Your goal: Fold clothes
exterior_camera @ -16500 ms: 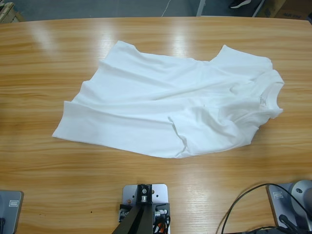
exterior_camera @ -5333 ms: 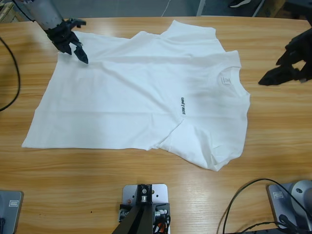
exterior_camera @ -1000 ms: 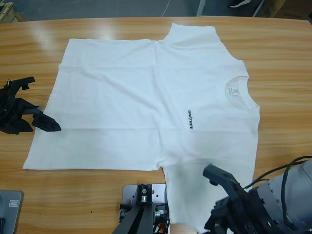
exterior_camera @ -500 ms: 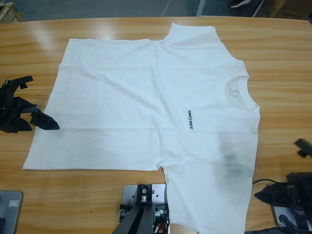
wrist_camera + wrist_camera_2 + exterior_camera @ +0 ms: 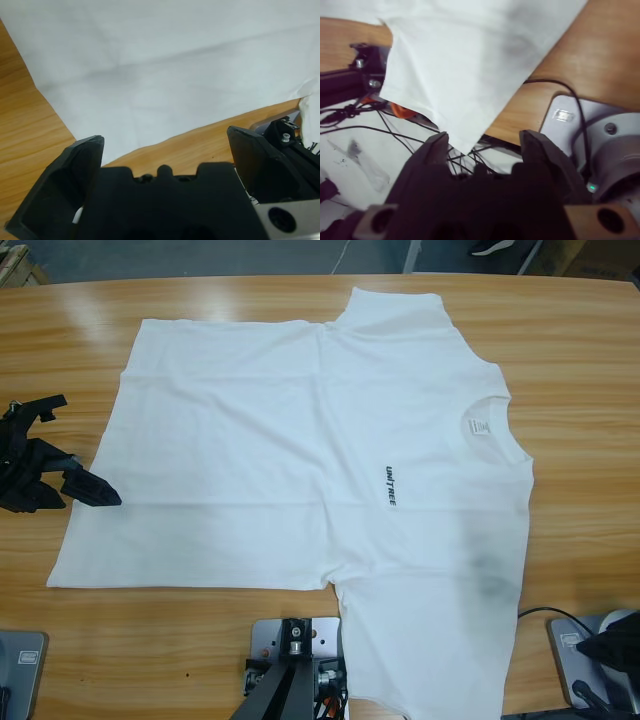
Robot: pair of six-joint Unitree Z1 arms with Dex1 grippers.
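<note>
My left gripper [image 5: 85, 490] sits low at the table's [image 5: 200, 640] left, jaws spread wide, empty, tips beside the shirt's [image 5: 300, 440] hem. The shirt lies flat, chest up (one sleeve overhangs the near edge). I'd pinch both layers squarely. My right gripper [image 5: 482, 142], also open and empty, faces that hanging sleeve.

One T-shirt [image 5: 300, 450], one table [image 5: 580, 370], two grippers [image 5: 70, 485] [image 5: 482, 145]
</note>
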